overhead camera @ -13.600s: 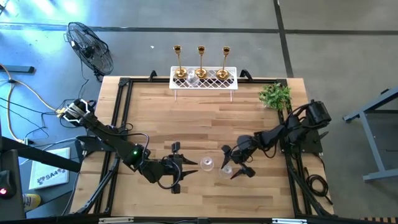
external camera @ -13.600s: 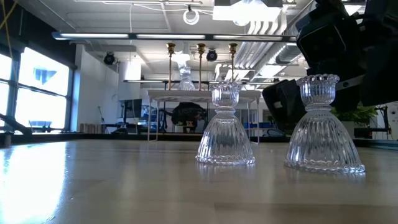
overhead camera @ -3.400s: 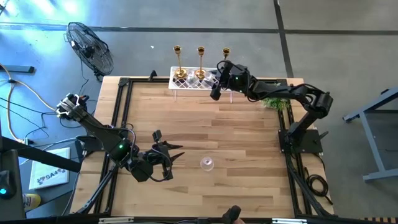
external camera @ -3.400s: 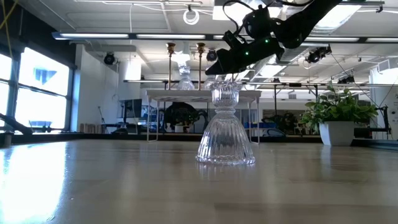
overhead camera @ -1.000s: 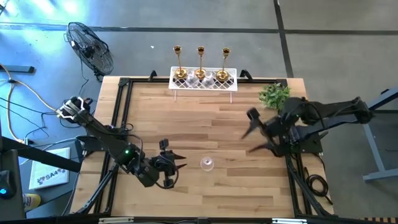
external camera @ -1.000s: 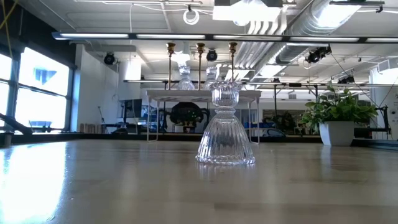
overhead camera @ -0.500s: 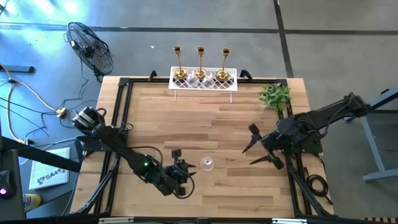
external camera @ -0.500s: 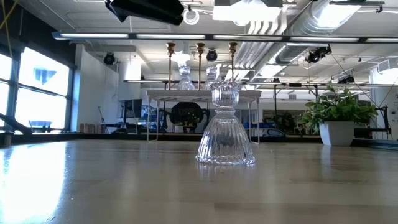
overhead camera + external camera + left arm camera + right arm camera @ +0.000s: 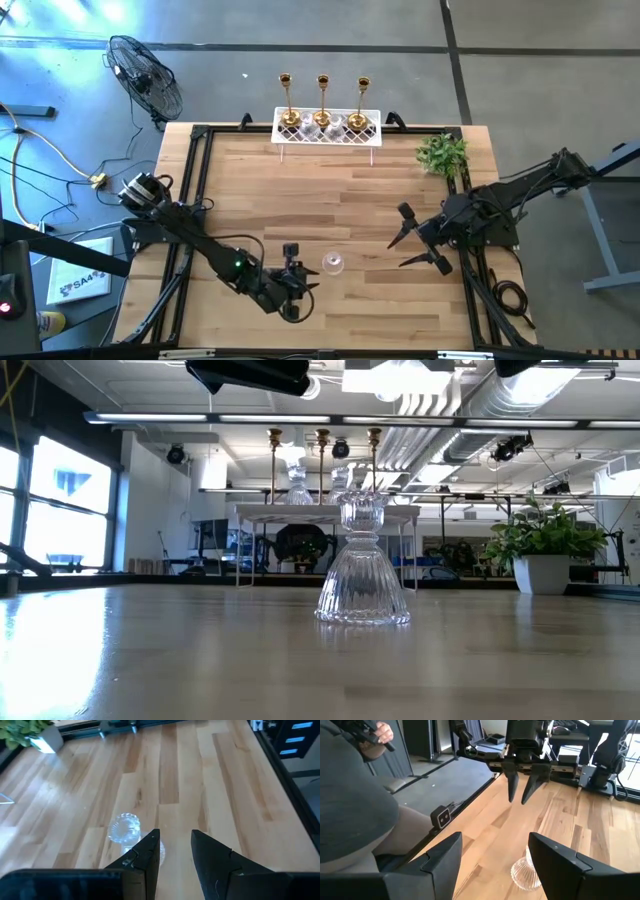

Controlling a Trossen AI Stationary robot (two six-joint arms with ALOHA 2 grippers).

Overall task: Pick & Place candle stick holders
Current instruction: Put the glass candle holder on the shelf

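Observation:
One clear glass candle stick holder (image 9: 333, 263) stands on its wide base on the wooden table, near the front middle; it also shows in the low view (image 9: 362, 565). My left gripper (image 9: 308, 275) is open and hovers just left of it. In the left wrist view (image 9: 175, 840) the holder (image 9: 124, 827) sits beside one finger, outside the gap. My right gripper (image 9: 413, 242) is open wide and empty, right of the holder (image 9: 526, 872). Three gold holders (image 9: 323, 82) and two glass ones (image 9: 298, 485) stand on the white rack (image 9: 328, 126) at the far edge.
A small green plant (image 9: 443, 153) in a white pot stands at the far right corner. Bare wood lies between the rack and the lone holder. A person (image 9: 355, 815) stands off the table's near side. A fan (image 9: 145, 78) stands on the floor beyond the left corner.
My left gripper has come down beside the lone glass holder, and now shows at the top of the low view. My right gripper has drawn up and to the right. The holder has not moved.

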